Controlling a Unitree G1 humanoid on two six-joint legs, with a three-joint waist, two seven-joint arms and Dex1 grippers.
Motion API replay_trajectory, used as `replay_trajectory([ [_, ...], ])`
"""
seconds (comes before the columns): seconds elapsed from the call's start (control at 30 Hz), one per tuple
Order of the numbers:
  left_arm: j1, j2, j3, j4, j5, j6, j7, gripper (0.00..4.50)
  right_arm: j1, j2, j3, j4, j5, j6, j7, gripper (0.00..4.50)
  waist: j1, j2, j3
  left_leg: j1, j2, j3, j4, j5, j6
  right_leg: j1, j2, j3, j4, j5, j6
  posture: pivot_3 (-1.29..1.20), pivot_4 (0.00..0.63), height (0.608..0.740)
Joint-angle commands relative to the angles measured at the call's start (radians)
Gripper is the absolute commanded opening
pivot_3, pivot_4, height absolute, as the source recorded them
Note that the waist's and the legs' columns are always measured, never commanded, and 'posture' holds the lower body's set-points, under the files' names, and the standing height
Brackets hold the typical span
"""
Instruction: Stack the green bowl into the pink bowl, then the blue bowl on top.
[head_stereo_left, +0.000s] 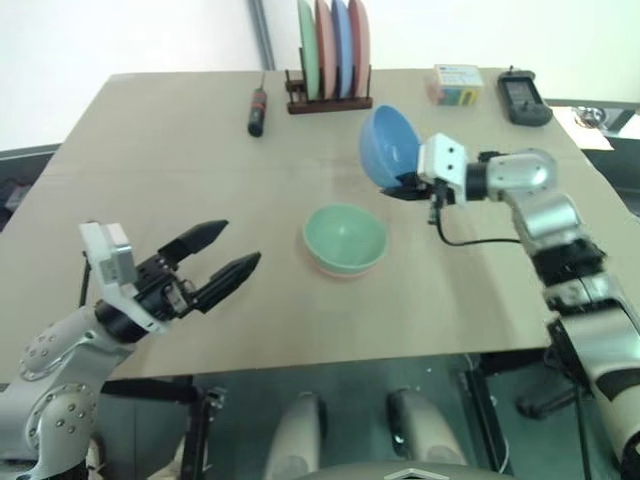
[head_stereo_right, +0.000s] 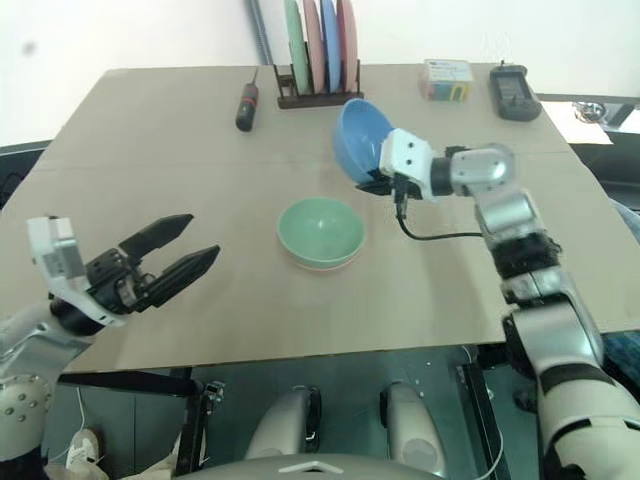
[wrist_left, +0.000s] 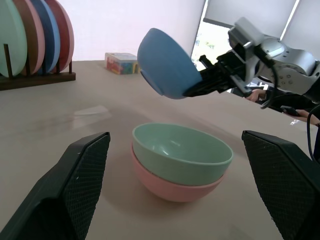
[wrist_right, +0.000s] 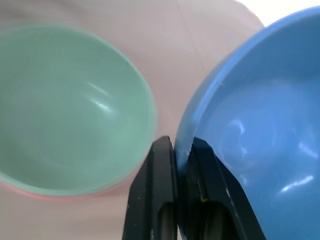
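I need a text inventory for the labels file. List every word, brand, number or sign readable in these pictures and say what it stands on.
No text can be read anywhere.
Small box at the table's far edge: coloured print, too small and blurred to read.
Black device beside it: no legible marking.
Bowls, plates in the rack and screwdriver: no lettering visible.

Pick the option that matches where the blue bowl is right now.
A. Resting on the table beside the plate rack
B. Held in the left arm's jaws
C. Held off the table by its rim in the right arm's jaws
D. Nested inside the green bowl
C: the right gripper is pinched shut on the rim of the blue bowl, which hangs tilted in the air, clear of the green bowl nested in the pink bowl.
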Motion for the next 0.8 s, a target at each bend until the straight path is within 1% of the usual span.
replay_trajectory([
  [0.03, -0.027, 0.004, -0.013, 0.012, 0.01, -0.029, -0.016, 4.5, 0.021, 0.017, 0.0, -0.247, 0.095, 0.227, -0.054, 0.08, -0.002, 0.0, 0.0, 0.0, 0.0, 0.0, 0.0, 0.0, 0.0, 0.0, 0.0, 0.0, 0.0, -0.001, -0.002, 0.0, 0.15, 0.74],
  [0.07, -0.036, 0.004, -0.018, 0.018, 0.011, -0.028, -0.017, 4.5, 0.032, 0.035, 0.009, -0.275, 0.107, 0.273, -0.077, 0.08, -0.001, 0.0, 0.0, 0.001, 0.0, 0.0, 0.0, 0.0, 0.0, 0.0, 0.0, 0.0, 0.001, -0.002, -0.003, 0.0, 0.15, 0.74],
  [0.13, -0.047, 0.007, -0.026, 0.024, 0.016, -0.029, -0.02, 4.5, 0.051, 0.049, 0.031, -0.3, 0.103, 0.311, -0.103, 0.73, 0.0, 0.0, 0.0, 0.001, 0.0, 0.0, 0.001, 0.0, 0.0, 0.0, 0.001, 0.0, 0.002, -0.002, -0.003, 0.0, 0.15, 0.74],
  [0.2, -0.055, 0.016, -0.028, 0.03, 0.023, -0.03, -0.025, 4.5, 0.076, 0.038, 0.075, -0.281, 0.049, 0.288, -0.117, 1.21, 0.003, -0.001, 0.0, 0.001, 0.0, 0.0, 0.002, 0.0, 0.0, 0.0, 0.001, 0.0, 0.002, -0.002, -0.003, 0.0, 0.15, 0.74],
  [0.3, -0.052, 0.032, -0.024, 0.034, 0.029, -0.024, -0.041, 4.5, 0.098, 0.027, 0.066, -0.295, 0.058, 0.307, -0.133, 2.5, 0.007, -0.001, -0.001, 0.0, 0.0, 0.0, 0.003, 0.0, 0.0, 0.0, 0.0, 0.0, 0.0, -0.002, -0.003, 0.0, 0.15, 0.74],
  [0.33, -0.042, 0.043, -0.026, 0.03, 0.033, -0.022, -0.056, 4.5, 0.097, 0.025, 0.043, -0.314, 0.073, 0.325, -0.147, 2.82, 0.006, -0.001, 0.0, -0.001, 0.0, 0.001, 0.003, 0.0, 0.0, 0.0, 0.0, 0.0, 0.0, -0.002, -0.003, 0.0, 0.15, 0.74],
  [0.37, -0.03, 0.053, -0.029, 0.024, 0.039, -0.025, -0.072, 4.5, 0.099, 0.027, 0.022, -0.329, 0.081, 0.338, -0.168, 3.32, 0.005, -0.001, 0.0, -0.001, 0.0, 0.001, 0.003, 0.0, 0.0, 0.0, -0.001, 0.0, 0.0, -0.002, -0.003, 0.0, 0.15, 0.74],
  [0.43, -0.009, 0.068, -0.028, 0.017, 0.051, -0.022, -0.081, 4.5, 0.112, 0.02, -0.036, -0.368, 0.111, 0.387, -0.211, 4.08, 0.002, -0.001, 0.0, -0.001, 0.0, 0.001, 0.002, 0.0, 0.0, 0.0, -0.001, 0.0, 0.0, -0.002, -0.003, 0.0, 0.15, 0.74],
  [0.47, 0.0, 0.071, -0.024, 0.018, 0.058, -0.028, -0.089, 4.5, 0.132, -0.004, -0.068, -0.4, 0.134, 0.413, -0.214, 4.38, 0.003, -0.001, 0.0, -0.001, 0.0, 0.001, 0.001, 0.0, 0.0, -0.001, -0.001, 0.0, 0.0, -0.002, -0.003, 0.0, 0.15, 0.74],
  [0.57, 0.038, 0.087, 0.009, 0.022, 0.056, -0.041, -0.14, 4.5, 0.239, -0.108, -0.169, -0.495, 0.183, 0.432, -0.195, 4.38, 0.011, -0.002, -0.001, -0.001, 0.0, 0.0, 0.0, 0.0, 0.0, 0.0, -0.001, -0.001, -0.001, -0.002, -0.003, 0.0, 0.15, 0.74],
  [0.63, 0.07, 0.115, 0.036, 0.024, 0.057, -0.024, -0.159, 4.5, 0.333, -0.176, -0.273, -0.541, 0.235, 0.476, -0.194, 4.38, 0.013, -0.002, -0.001, -0.002, 0.0, 0.0, 0.0, 0.0, 0.0, 0.0, -0.001, -0.001, -0.003, -0.002, -0.003, 0.0, 0.15, 0.74],
  [0.7, 0.094, 0.133, 0.059, 0.033, 0.129, -0.059, -0.14, 4.5, 0.432, -0.254, -0.373, -0.576, 0.276, 0.504, -0.166, 4.38, 0.016, -0.002, -0.001, -0.002, -0.001, 0.001, 0.001, 0.0, 0.0, 0.0, -0.002, 0.0, -0.003, -0.002, -0.003, 0.0, 0.15, 0.74],
  [0.8, 0.139, 0.162, 0.119, 0.039, 0.125, -0.053, -0.174, 4.5, 0.603, -0.355, -0.539, -0.606, 0.318, 0.512, -0.121, 4.38, 0.015, -0.002, -0.001, -0.002, -0.001, 0.002, 0.001, 0.0, 0.0, 0.0, -0.002, 0.0, -0.004, -0.003, -0.002, 0.0, 0.15, 0.74],
])
